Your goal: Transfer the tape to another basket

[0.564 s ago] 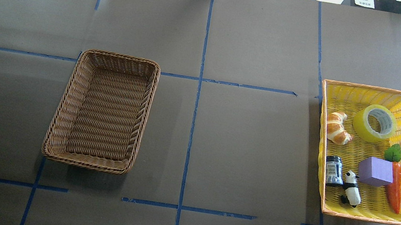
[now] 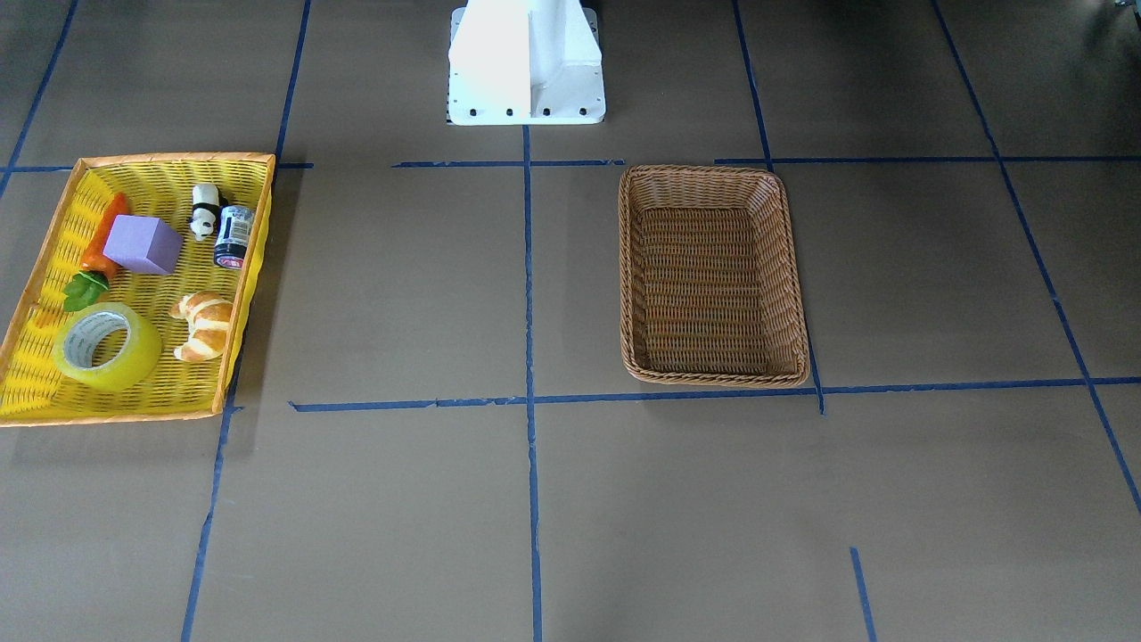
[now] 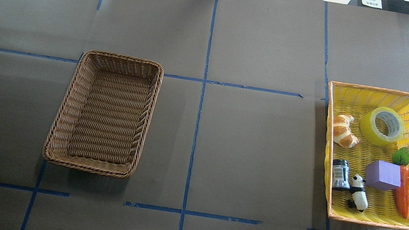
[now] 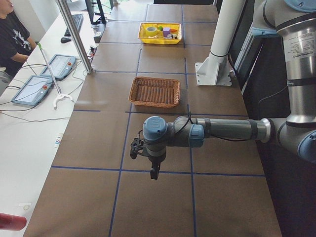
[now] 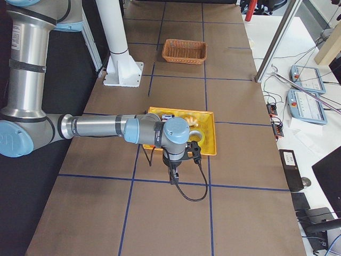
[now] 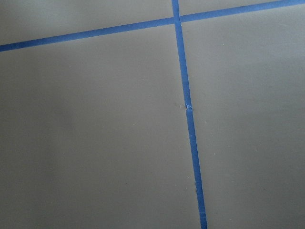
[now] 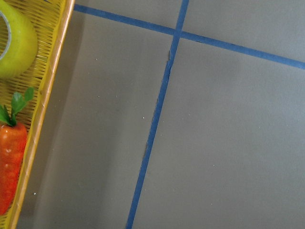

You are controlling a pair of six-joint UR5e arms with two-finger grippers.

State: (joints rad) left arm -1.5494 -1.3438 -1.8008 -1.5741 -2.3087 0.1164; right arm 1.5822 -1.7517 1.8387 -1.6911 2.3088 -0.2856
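The yellow tape roll lies in the far part of a yellow orange-rimmed tray on the table's right side; it also shows in the front view and at the edge of the right wrist view. The brown wicker basket stands empty on the left side. My left gripper hangs over bare table beyond the wicker basket. My right gripper hangs just outside the tray. Both show only in the side views, so I cannot tell whether they are open or shut.
The tray also holds a croissant, a purple cube, a carrot, a panda figure and a small dark jar. Blue tape lines cross the brown table. The robot's white base stands at the table's near edge.
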